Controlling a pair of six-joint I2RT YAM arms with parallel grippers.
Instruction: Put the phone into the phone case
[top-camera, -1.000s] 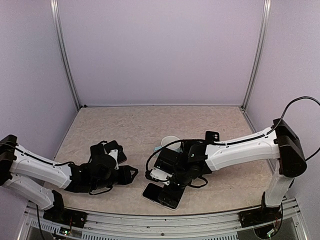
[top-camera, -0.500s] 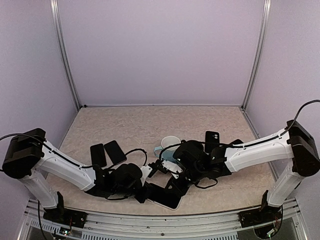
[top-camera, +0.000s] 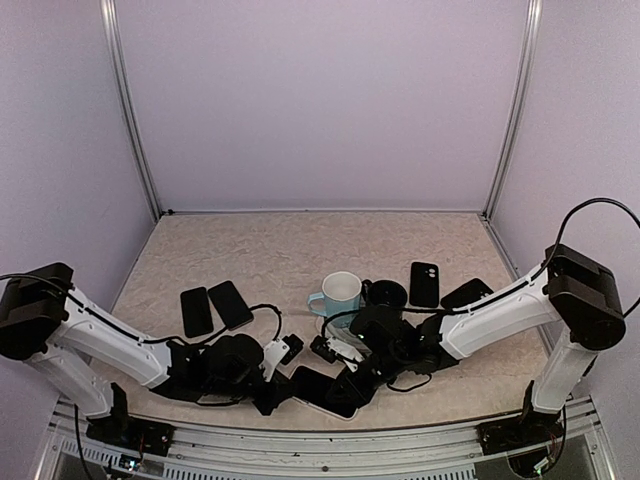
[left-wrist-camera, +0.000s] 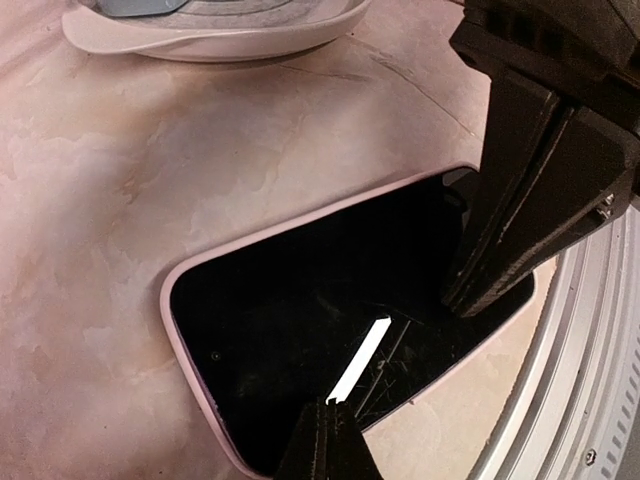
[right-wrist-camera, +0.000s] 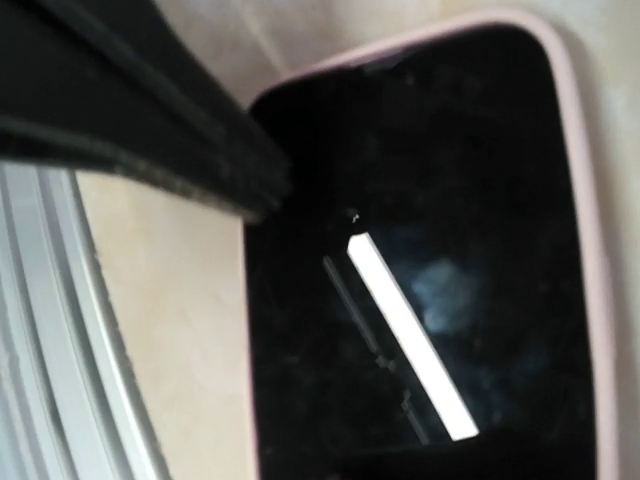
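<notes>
Phone (top-camera: 325, 392) lying screen-up in its pink phone case (left-wrist-camera: 185, 345), flat on the tabletop (top-camera: 260, 255) just in front of the pale blue mug (top-camera: 340, 293), left jaws shut and empty, front-left of the mug, tip over the screen, right jaws shut too, gripping nothing, front-right of the mug, tip on the phone's end

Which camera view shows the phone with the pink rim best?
The left wrist view: nearly the whole phone shows, sharp. The right wrist view crops it, blurred; the top view shows it small and partly covered.

Top view high, behind, looking down; both wrist views very close — sharing the phone (left-wrist-camera: 280, 330)
</notes>
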